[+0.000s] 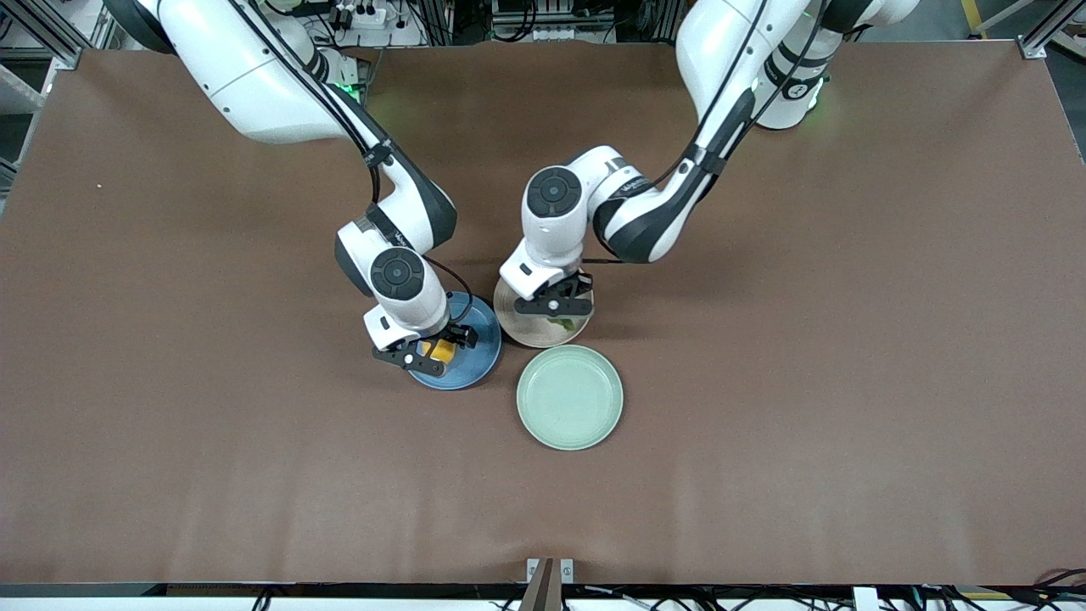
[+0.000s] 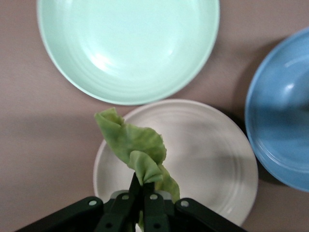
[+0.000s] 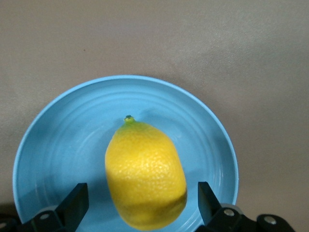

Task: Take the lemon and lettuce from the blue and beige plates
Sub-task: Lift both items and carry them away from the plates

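The right gripper hangs low over the round matte blue plate, which sits on the brown tabletop toward the right arm's end of the three plates. Its jaws are spread wide, one finger on each side of the oval yellow lemon with dimpled skin, with a clear gap between each finger and the fruit. The lemon lies on the blue plate.

The left gripper is over the pale beige round plate, which lies just beside the blue plate. Its jaws are pressed together, pinching the wrinkled green lettuce leaf by one end; the rest of the leaf trails out over the beige plate.

A pale mint-green round plate lies nearer to the front camera than the other two, just beside both.
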